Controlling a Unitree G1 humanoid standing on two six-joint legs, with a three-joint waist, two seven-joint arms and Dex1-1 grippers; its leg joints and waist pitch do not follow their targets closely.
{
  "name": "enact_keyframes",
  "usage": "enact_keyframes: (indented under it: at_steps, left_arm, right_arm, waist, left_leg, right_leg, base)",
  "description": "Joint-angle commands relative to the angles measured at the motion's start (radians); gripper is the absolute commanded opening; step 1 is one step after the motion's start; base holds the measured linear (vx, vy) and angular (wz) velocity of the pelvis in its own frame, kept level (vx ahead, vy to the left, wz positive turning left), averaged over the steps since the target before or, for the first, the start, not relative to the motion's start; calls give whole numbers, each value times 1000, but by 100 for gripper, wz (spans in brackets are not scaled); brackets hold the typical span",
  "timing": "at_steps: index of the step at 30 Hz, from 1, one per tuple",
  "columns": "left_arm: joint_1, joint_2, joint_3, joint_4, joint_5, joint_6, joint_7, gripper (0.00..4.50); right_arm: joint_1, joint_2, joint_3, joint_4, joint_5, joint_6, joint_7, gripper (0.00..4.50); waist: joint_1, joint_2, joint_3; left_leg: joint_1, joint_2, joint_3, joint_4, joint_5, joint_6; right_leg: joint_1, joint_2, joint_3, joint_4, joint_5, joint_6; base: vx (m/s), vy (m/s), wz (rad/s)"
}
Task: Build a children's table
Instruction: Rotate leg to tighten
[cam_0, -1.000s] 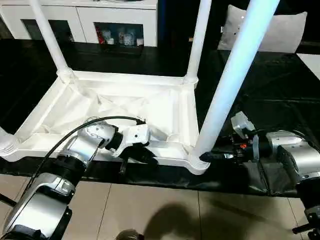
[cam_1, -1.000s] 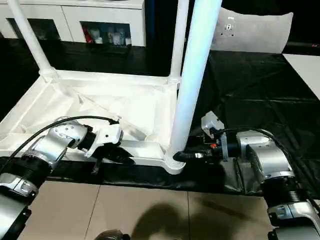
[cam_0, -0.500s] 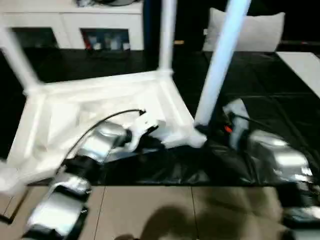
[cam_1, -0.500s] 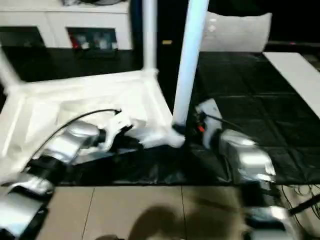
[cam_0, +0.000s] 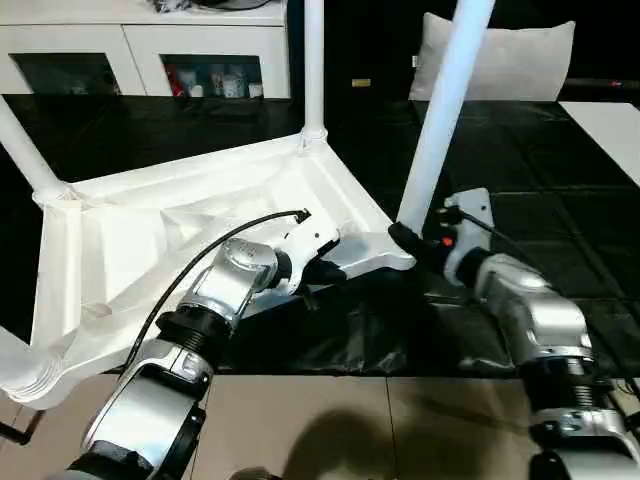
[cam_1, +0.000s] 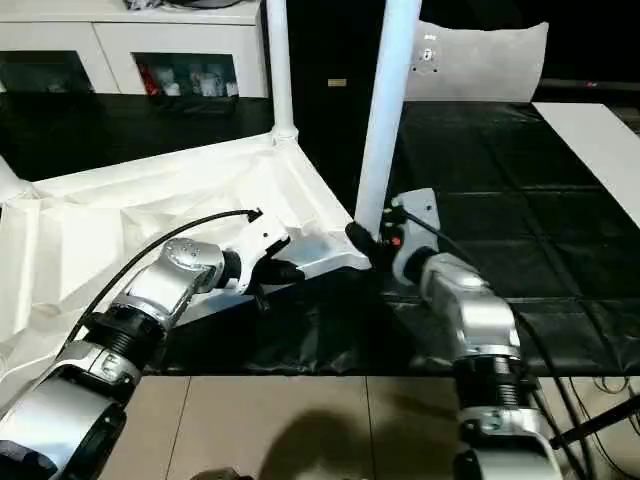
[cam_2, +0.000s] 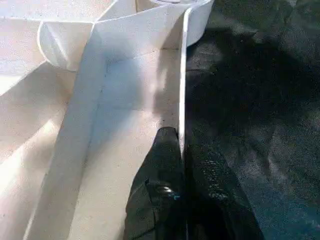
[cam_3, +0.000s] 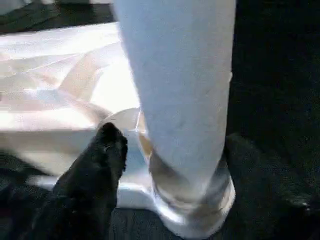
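Compared with a second ago, the children's table (cam_0: 180, 225) has been swung round on the black floor covering (cam_0: 560, 230): the near right corner socket (cam_0: 395, 250), earlier at the lower right of the head views, is now found higher and nearer the middle, and the long side rail is seen running away at a slant.

The left gripper (cam_2: 182, 150) is kept pinched shut on the thin upright rim (cam_2: 183, 65) of the upturned tabletop, one black finger (cam_2: 162, 165) inside the rim and the other outside, a little way back from that corner socket. The ribbed underside (cam_2: 60, 100) is seen just beside the inner finger.

The right gripper (cam_0: 410, 240) is held at the foot of the near leg (cam_0: 440, 110), which stands upright in the socket. Its jaws are parted around the leg's base; one finger (cam_3: 107, 150) is seen just beside the socket collar, and whether the leg is actually gripped cannot be told.

Two further legs (cam_0: 313, 65) are seen rising from the far corners, beyond both grippers.
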Motion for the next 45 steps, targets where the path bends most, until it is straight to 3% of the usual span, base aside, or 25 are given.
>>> enact_keyframes:
  at_steps: [1,5,9,11,16,20,22,32,34,40,45]
  left_arm:
    - [17,33,-14,-3,8,-41,-40,0]
    - [35,89,-35,-11,5,-113,-141,0]
    - [60,144,-68,-30,-5,-222,-267,0]
    - [67,179,-94,-34,0,-266,-336,0]
    - [70,220,-124,-37,-2,-334,-446,0]
    - [73,232,-139,-51,-6,-360,-498,0]
    - [75,239,-147,-58,-9,-374,-524,0]
    - [78,242,-151,-65,-13,-386,-544,0]
    - [76,240,-148,-59,-14,-391,-548,0]
    - [81,222,-123,-50,-44,-357,-552,0]
    - [79,193,-103,-40,-40,-276,-468,0]
  right_arm:
    - [31,-61,80,-17,-5,-51,159,363]
    - [45,-147,78,-25,-3,-117,279,372]
    - [58,-226,100,-30,15,-183,441,372]
    - [56,-267,118,-17,35,-220,528,372]
    - [26,-284,128,26,53,-249,616,372]
    - [25,-286,145,14,87,-210,700,372]
    - [22,-291,160,21,102,-197,745,347]
    - [20,-295,180,25,115,-182,788,329]
    - [17,-287,192,33,116,-176,806,309]
    - [30,-271,210,24,129,-139,827,255]
    - [89,-241,200,-82,146,-32,712,220]
  waist:
    - [3,-17,-57]
    - [-6,-20,-62]
    - [1,-16,-67]
    - [8,-14,-67]
    - [22,-14,-70]
    - [39,-15,-70]
    - [43,-15,-71]
    - [48,-18,-72]
    - [48,-23,-74]
    - [53,-20,-76]
    - [59,-20,-73]
  left_leg:
    - [-2,108,-50,-68,-86,104]
    - [-13,105,-51,-62,-51,135]
    - [-15,113,-51,-57,-13,168]
    - [-9,120,-50,-56,-15,182]
    - [-4,127,-49,-56,-21,171]
    - [-3,127,-48,-56,-20,160]
    - [-4,128,-48,-56,-17,160]
    - [-5,125,-48,-55,-9,147]
    - [-6,124,-47,-54,-4,151]
    - [-3,128,-48,-53,9,155]
    - [-2,132,-50,-57,8,145]
  right_leg:
    - [60,-150,98,-89,-263,-82]
    - [61,-145,93,-85,-236,-67]
    - [56,-142,91,-71,-159,-92]
    - [51,-141,92,-66,-140,-105]
    - [46,-146,93,-61,-131,-129]
    - [47,-148,94,-60,-137,-133]
    - [47,-149,95,-59,-136,-131]
    - [47,-148,94,-61,-158,-112]
    - [49,-148,93,-60,-155,-111]
    - [46,-148,93,-58,-145,-115]
    - [46,-150,96,-59,-156,-107]
  base:
    - [0,0,0]
    - [0,0,0]
    - [0,0,0]
    - [0,0,0]
    - [0,0,0]
    - [0,0,0]
    - [0,0,0]
    - [0,0,0]
    - [0,0,0]
    - [0,0,0]
    - [0,0,0]
